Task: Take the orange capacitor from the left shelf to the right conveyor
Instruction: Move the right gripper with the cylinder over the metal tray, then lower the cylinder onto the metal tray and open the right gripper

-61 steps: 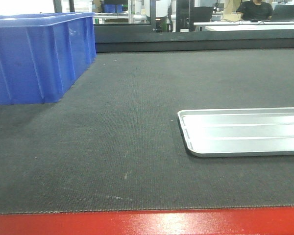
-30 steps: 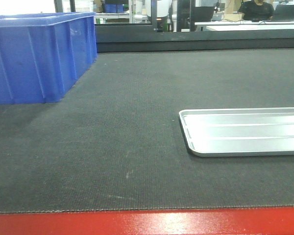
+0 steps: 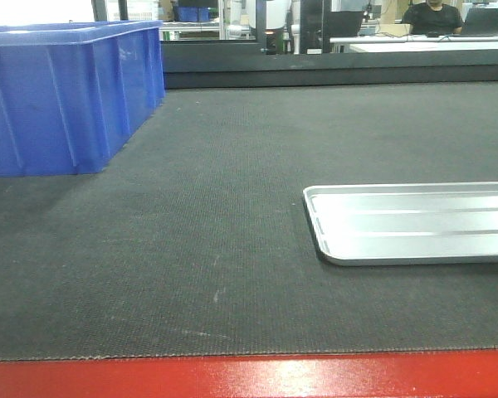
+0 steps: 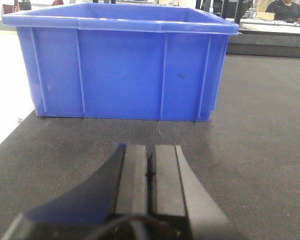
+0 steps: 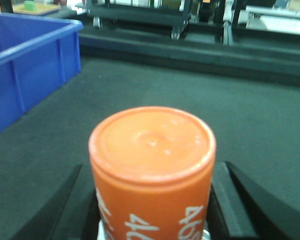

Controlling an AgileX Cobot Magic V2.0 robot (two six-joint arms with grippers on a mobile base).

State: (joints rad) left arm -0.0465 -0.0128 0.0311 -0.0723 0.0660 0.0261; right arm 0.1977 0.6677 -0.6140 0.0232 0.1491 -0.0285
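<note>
The belt (image 3: 191, 249) is dark cloth, rough and dull, with a shiny red front edge (image 3: 249, 377). The blue box (image 3: 50, 108) is smooth plastic. The tray (image 3: 415, 224) is bright, shiny metal. The orange can (image 5: 152, 165) looks smooth with a soft shine. The left pincer (image 4: 150, 152) has dull black pads (image 4: 135, 175).

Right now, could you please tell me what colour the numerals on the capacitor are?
White, on the orange capacitor; clearest in the right wrist view.

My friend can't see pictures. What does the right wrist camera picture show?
An orange capacitor with white numerals fills the foreground, upright between the two black fingers of the right gripper. Behind it lies the dark conveyor belt, with a blue bin at the left.
</note>
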